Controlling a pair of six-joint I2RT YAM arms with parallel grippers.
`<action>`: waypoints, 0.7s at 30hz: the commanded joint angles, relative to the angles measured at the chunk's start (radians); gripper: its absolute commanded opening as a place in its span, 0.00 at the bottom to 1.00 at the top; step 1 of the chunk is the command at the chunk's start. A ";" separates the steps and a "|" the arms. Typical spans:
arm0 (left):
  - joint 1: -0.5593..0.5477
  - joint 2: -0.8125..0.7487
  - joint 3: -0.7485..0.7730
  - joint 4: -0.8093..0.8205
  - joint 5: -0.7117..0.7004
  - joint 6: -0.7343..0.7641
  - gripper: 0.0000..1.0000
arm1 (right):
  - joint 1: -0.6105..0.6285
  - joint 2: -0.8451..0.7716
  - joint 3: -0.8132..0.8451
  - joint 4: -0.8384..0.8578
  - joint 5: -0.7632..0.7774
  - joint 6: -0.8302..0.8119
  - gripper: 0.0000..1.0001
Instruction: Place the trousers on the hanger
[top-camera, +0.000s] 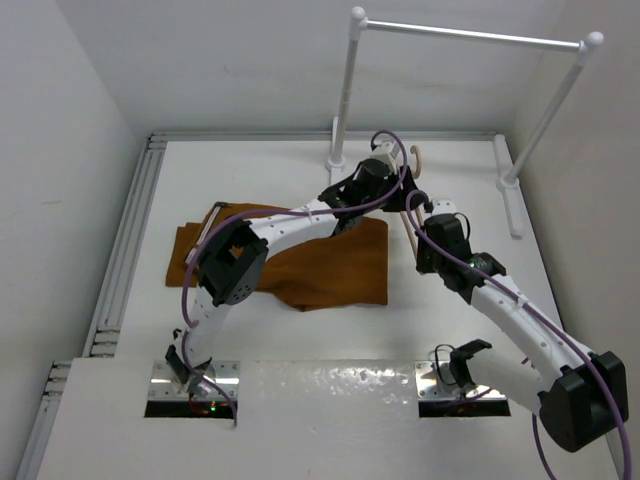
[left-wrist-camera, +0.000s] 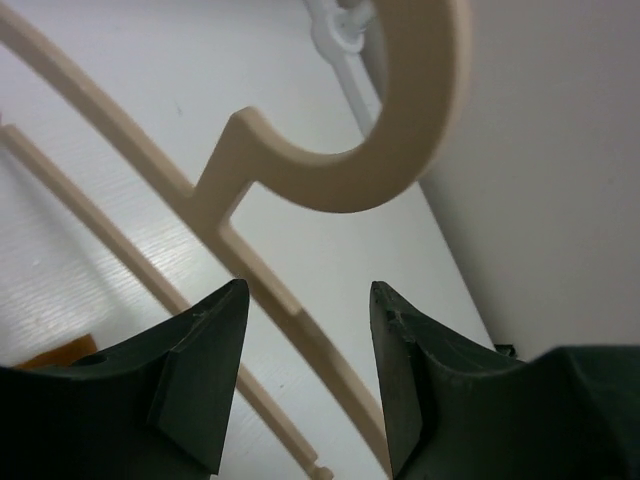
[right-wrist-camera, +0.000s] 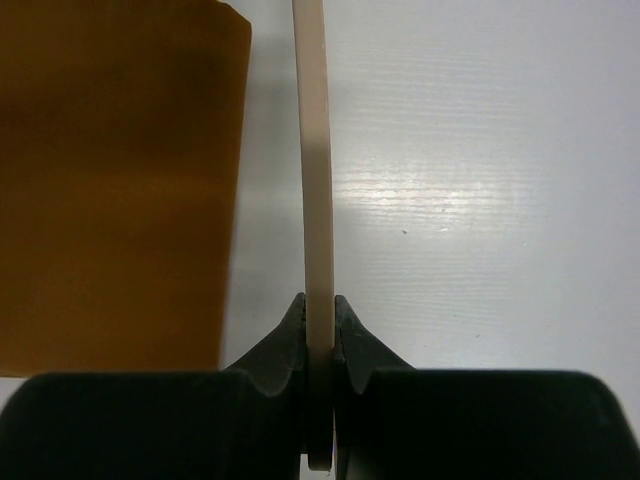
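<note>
The rust-brown trousers (top-camera: 300, 262) lie flat on the white table, partly under my left arm; an edge shows in the right wrist view (right-wrist-camera: 110, 180). The pale beige hanger (top-camera: 420, 160) is held up just right of them, its hook toward the back. My right gripper (top-camera: 415, 235) is shut on the hanger's thin bar (right-wrist-camera: 315, 180), which runs straight out from between the jaws (right-wrist-camera: 319, 310). My left gripper (top-camera: 400, 195) is open over the hanger's neck; in the left wrist view the hook (left-wrist-camera: 400, 150) is above the fingertips, and one hanger arm passes between them (left-wrist-camera: 310, 300) untouched.
A white tubular clothes rail (top-camera: 470, 35) with round knobs stands at the back on two feet (top-camera: 335, 158) (top-camera: 512, 200). White walls close in left, right and behind. A raised white ledge (top-camera: 330, 385) runs along the near edge by the arm bases.
</note>
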 joint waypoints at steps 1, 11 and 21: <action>-0.009 -0.008 0.020 -0.088 -0.044 0.040 0.50 | 0.008 0.001 0.009 -0.001 0.031 -0.001 0.00; -0.012 0.037 0.075 -0.158 -0.030 0.031 0.56 | 0.019 0.010 0.004 0.021 0.020 0.002 0.00; -0.019 0.101 0.129 -0.145 -0.004 -0.001 0.37 | 0.053 0.024 0.007 -0.001 0.065 -0.003 0.00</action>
